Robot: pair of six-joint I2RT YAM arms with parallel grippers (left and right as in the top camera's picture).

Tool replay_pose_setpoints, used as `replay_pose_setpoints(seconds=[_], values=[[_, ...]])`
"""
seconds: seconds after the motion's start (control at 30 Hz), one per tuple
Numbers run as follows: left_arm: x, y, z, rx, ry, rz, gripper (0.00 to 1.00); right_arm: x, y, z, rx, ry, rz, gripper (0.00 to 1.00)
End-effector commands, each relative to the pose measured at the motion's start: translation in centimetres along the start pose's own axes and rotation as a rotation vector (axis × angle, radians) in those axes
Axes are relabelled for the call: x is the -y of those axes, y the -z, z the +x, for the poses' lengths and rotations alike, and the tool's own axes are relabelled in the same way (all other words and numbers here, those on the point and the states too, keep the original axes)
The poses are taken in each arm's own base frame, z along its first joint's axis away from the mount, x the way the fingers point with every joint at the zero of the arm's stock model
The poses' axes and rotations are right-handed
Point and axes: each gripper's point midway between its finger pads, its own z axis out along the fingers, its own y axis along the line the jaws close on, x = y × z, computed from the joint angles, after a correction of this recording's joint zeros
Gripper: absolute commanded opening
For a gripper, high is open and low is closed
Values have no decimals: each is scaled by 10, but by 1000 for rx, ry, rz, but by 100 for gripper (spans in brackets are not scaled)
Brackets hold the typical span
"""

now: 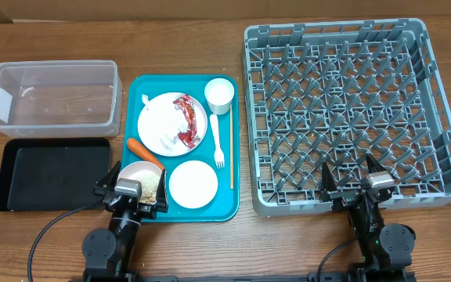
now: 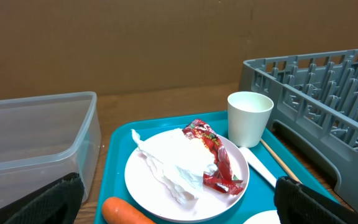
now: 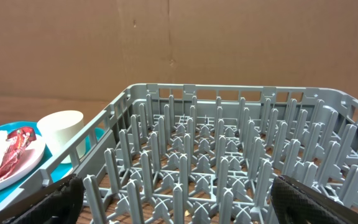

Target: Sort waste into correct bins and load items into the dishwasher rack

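On the teal tray, a white plate [image 1: 159, 110] carries the red wrapper [image 1: 186, 122] and crumpled napkin [image 2: 173, 167]. The carrot [image 1: 143, 150] lies beside it. A bowl with rice [image 1: 135, 174], an empty bowl [image 1: 193, 185], the cup [image 1: 219, 94], fork [image 1: 218, 141] and chopstick [image 1: 231, 153] share the tray. My left gripper [image 1: 135, 188] hangs open over the rice bowl, its jaws wide apart with nothing held. My right gripper [image 1: 353, 176] stands open at the near edge of the empty grey rack [image 1: 335, 31]. The clear tub [image 1: 53, 94] and black tray [image 1: 49, 174] sit left.
The teal tray [image 1: 143, 90] lies between the bins and the rack. A brown cardboard wall closes off the far side in both wrist views. A black cable runs from the left arm's base across the wooden table near the front edge.
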Motion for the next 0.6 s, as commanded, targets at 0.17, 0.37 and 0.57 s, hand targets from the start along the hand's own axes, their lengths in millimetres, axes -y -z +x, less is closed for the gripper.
replay_pose_setpoints(seconds=[0.17,0.37,0.57], values=[[-4,0,1,3,-13,-20,100,0,0,2,3,-4,-2,100],[-4,0,1,3,-13,-20,100,0,0,2,3,-3,-2,100],[-10,0,2,-3,-36,-54,100,0,0,2,3,-3,-2,100]])
